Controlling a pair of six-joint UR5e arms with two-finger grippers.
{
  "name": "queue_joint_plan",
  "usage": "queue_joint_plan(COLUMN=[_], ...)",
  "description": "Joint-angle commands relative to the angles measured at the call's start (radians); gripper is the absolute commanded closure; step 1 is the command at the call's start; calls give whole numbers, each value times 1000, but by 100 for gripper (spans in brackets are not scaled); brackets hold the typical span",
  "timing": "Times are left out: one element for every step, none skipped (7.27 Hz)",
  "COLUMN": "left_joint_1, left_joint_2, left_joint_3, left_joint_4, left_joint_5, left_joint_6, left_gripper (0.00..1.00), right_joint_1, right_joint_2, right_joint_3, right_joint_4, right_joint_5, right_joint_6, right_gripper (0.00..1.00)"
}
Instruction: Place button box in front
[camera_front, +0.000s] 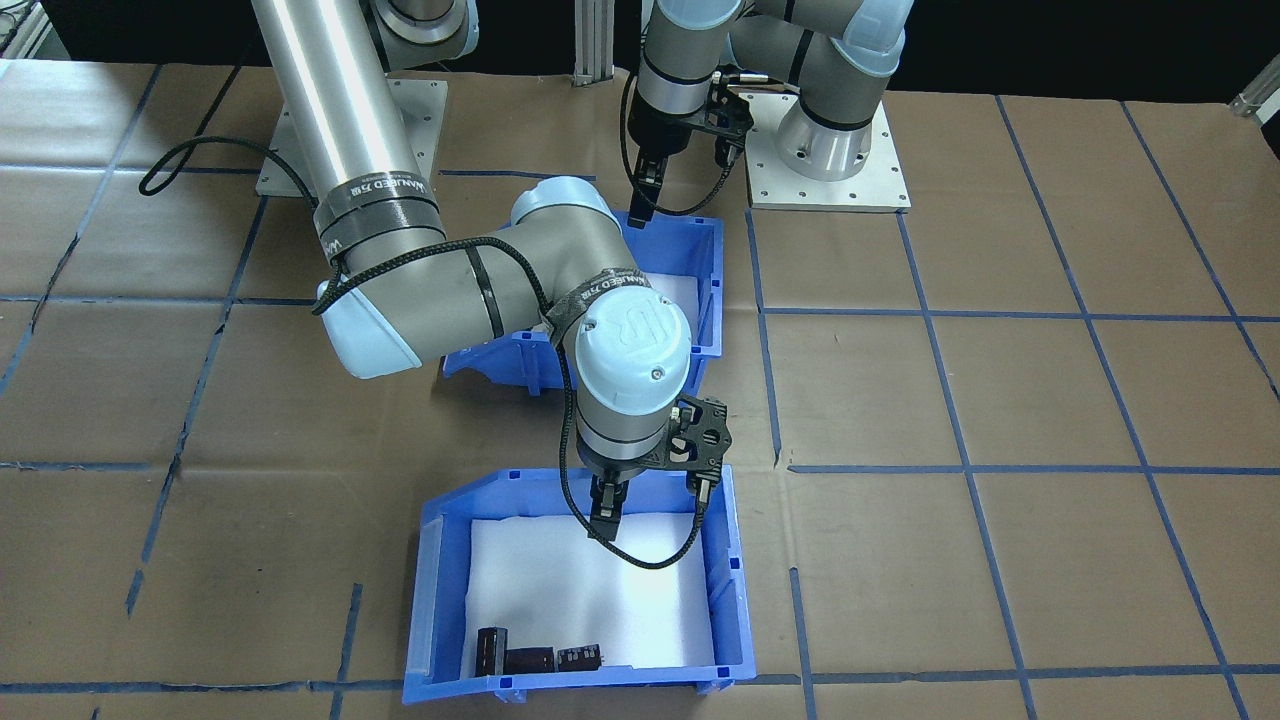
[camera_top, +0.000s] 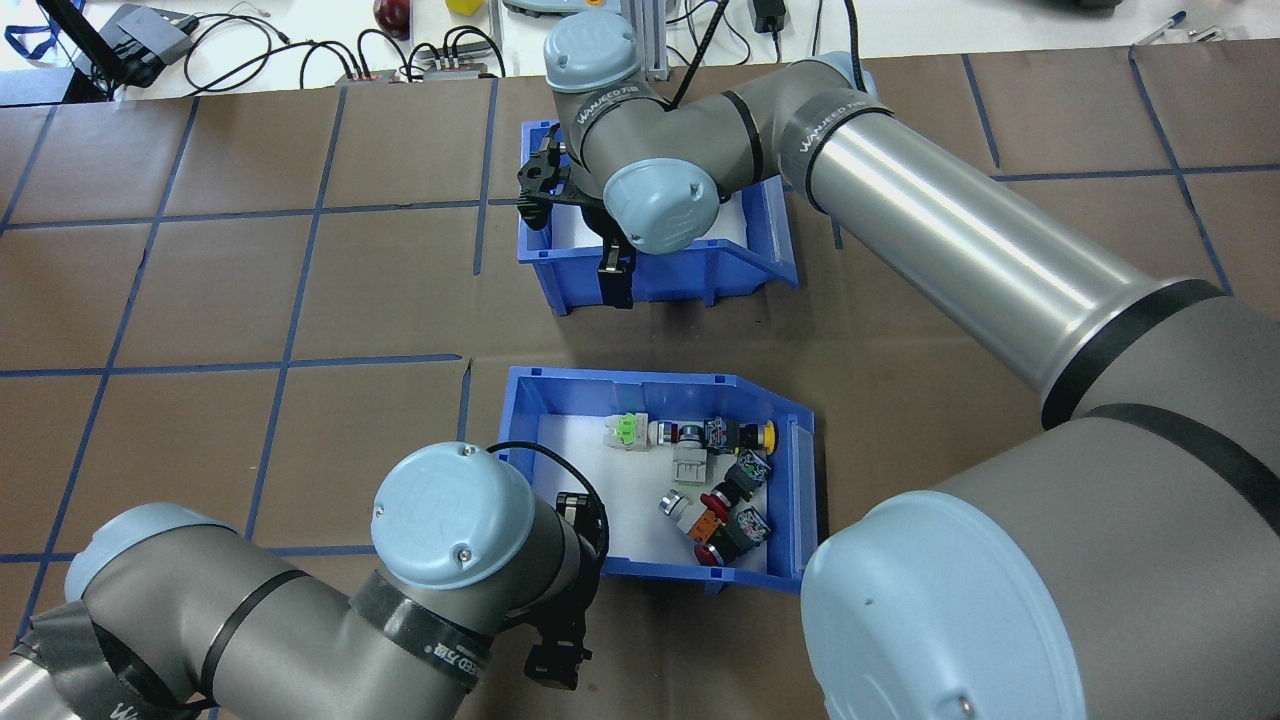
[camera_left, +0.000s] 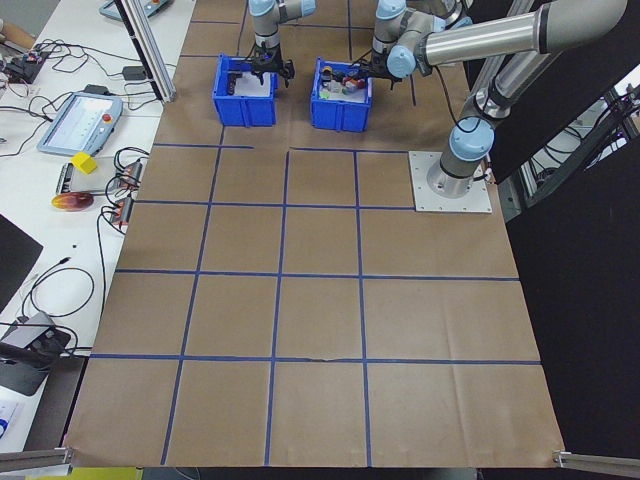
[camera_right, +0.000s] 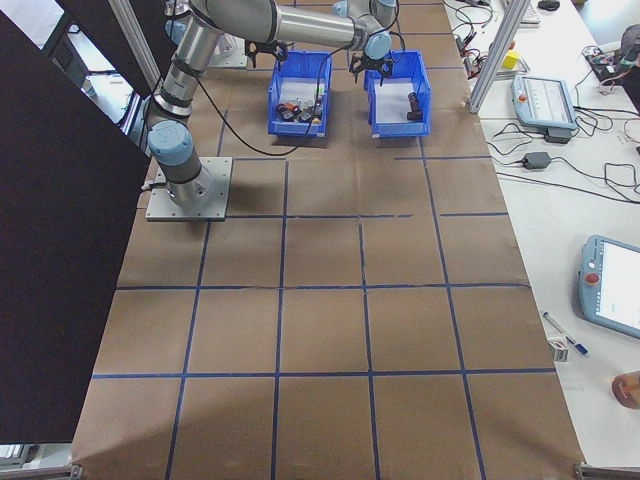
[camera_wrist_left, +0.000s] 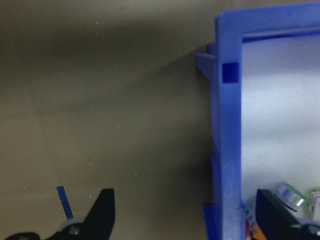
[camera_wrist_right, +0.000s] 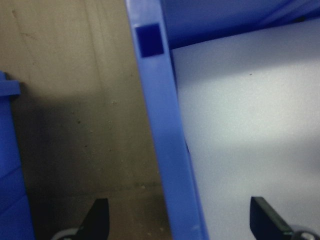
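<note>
The button box (camera_top: 660, 395) sits near the robot, at six o'clock from the other blue bin (camera_top: 655, 280) in my overhead view, the two apart. My left gripper (camera_wrist_left: 182, 210) straddles the button box's wall, jaws wide, one finger (camera_wrist_left: 102, 210) outside, one above the box's inside. My right gripper (camera_wrist_right: 180, 220) straddles the far bin's wall, jaws wide; dark cylinders (camera_front: 530, 655) lie inside it.
</note>
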Motion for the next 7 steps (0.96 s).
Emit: queue_joint_plan(left_joint_1=[-1, -1, -1, -2, -4, -4, -4], left_joint_2=[-78, -102, -109, -118, -127, -127, -124], left_joint_3=[4, 2, -7, -6, -4, -4, 1], left_joint_4=[105, 165, 165, 167, 167, 165, 167], left_joint_5=[8, 7, 13, 4, -3, -4, -4], left_joint_6=[-2, -2, 1, -10, -14, -16, -20], left_gripper=[1, 1, 4, 27, 52, 77, 100], right_joint_1=[-1, -3, -3, -9, -27, -59, -114], right_joint_2=[-9, -11, -15, -24, -43, -63, -78], right_joint_3=[1, -3, -26, -60, -68, -59, -57], right_joint_4=[-19, -20, -26, -29, -20, -19, -14], right_joint_5=[2, 0, -1, -4, -12, -39, -61], right_joint_6=[3, 3, 4, 3, 3, -16, -67], right_gripper=[70, 86, 93, 94, 96, 97, 97])
